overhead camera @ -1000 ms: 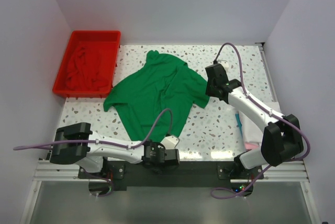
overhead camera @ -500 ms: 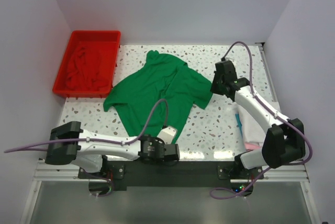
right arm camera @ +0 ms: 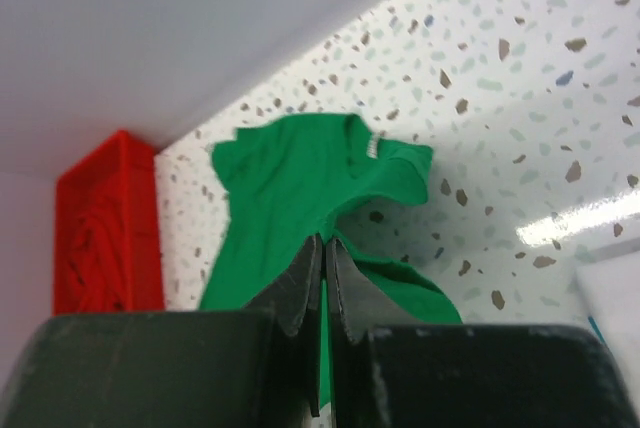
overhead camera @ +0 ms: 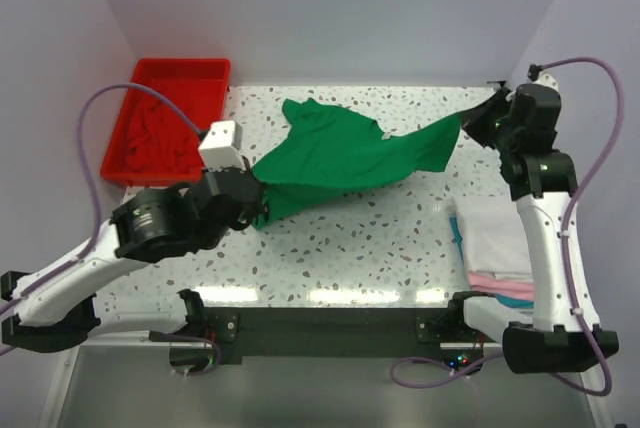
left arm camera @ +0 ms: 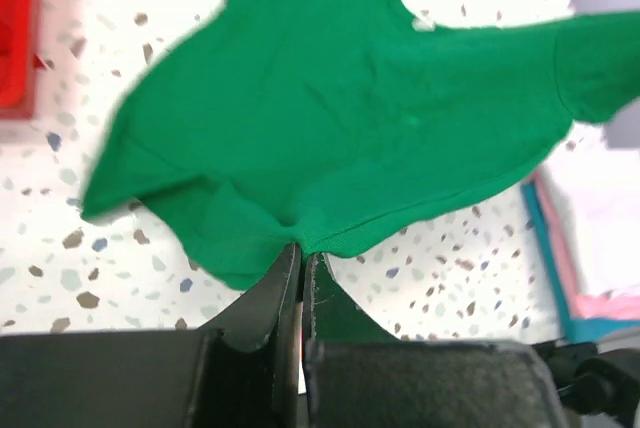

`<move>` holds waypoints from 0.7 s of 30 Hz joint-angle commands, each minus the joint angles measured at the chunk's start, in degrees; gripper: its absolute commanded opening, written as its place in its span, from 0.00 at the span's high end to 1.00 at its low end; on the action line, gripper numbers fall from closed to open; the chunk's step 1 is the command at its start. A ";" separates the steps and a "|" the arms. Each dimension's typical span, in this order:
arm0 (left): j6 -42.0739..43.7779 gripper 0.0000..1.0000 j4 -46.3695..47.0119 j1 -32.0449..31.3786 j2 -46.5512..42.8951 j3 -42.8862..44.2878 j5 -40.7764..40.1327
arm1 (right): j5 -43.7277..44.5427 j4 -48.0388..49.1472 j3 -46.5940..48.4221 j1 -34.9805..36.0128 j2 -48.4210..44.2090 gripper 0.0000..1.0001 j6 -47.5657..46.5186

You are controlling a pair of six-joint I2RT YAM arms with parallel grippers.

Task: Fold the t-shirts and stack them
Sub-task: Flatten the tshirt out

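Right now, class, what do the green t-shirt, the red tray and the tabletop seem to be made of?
Green t-shirt: soft matte cloth; it sags and creases.
Red tray: probably rigid plastic; straight moulded walls.
Tabletop: speckled terrazzo-look surface, glossy; reflects light.

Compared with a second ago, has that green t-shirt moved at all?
Yes. The green t-shirt has been pulled rightward, away from the red tray, and is stretched between the left gripper and the right gripper.

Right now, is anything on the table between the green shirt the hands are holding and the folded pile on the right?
Nothing visible does. The left hand and right hand pinch the green t-shirt over the table, and only bare speckled top separates it from the folded stack. The red tray sits far left, off that path.
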 commanded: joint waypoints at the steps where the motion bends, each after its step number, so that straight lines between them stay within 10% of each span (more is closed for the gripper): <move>1: 1.53 1.00 -7.76 0.12 -2.91 9.62 -9.63 | -0.67 -5.78 9.46 -0.97 -4.32 1.00 2.36; 9: 7.93 1.00 -7.08 0.12 -5.29 20.45 -18.32 | 0.48 -12.13 30.29 -0.89 -2.13 1.00 1.39; 17: 36.54 1.00 21.12 0.21 0.05 18.53 -20.54 | -8.22 -4.41 37.69 -0.97 8.50 1.00 0.16; 21: 39.33 1.00 27.56 20.14 7.78 19.22 6.83 | -9.90 0.35 38.47 -0.97 14.81 1.00 -0.54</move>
